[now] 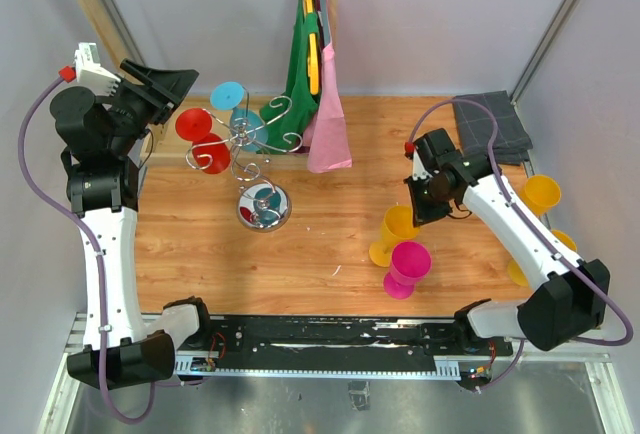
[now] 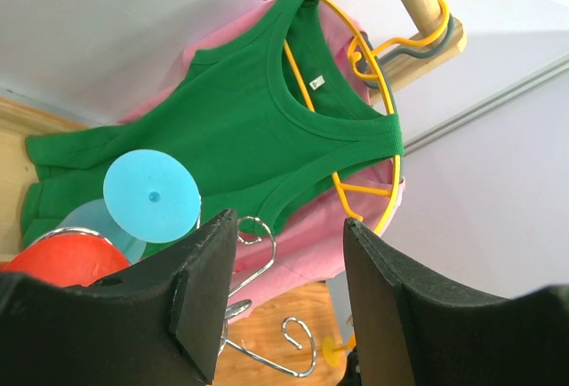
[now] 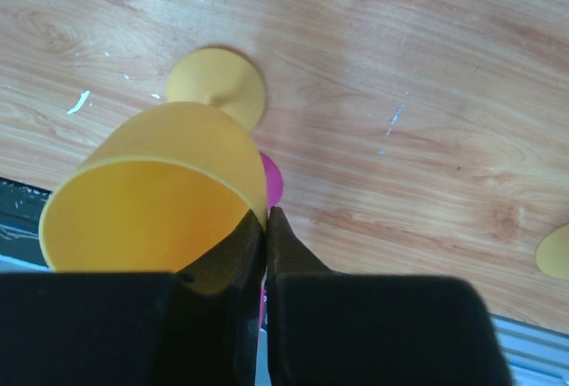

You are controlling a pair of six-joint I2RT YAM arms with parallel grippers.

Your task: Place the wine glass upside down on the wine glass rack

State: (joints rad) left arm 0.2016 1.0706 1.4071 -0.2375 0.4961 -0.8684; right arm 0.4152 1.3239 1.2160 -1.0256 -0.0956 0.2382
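**Right gripper (image 3: 265,219) pinching the yellow glass rim, nothing lifted yet**

On the wooden table (image 1: 330,244) I see the wine glass rack (image 1: 247,159) at the back left, well apart from my right arm. Red glasses (image 1: 193,122) and blue glasses (image 1: 229,95) hang on its hooks, feet up. The yellow wine glass (image 3: 151,190) stands upright beside a pink glass (image 1: 408,266), its wall clamped between my right fingers. My left gripper (image 2: 289,223) hovers by the rack, jaws spread, holding nothing. I judge the lift, carry, inversion and hooking are all left
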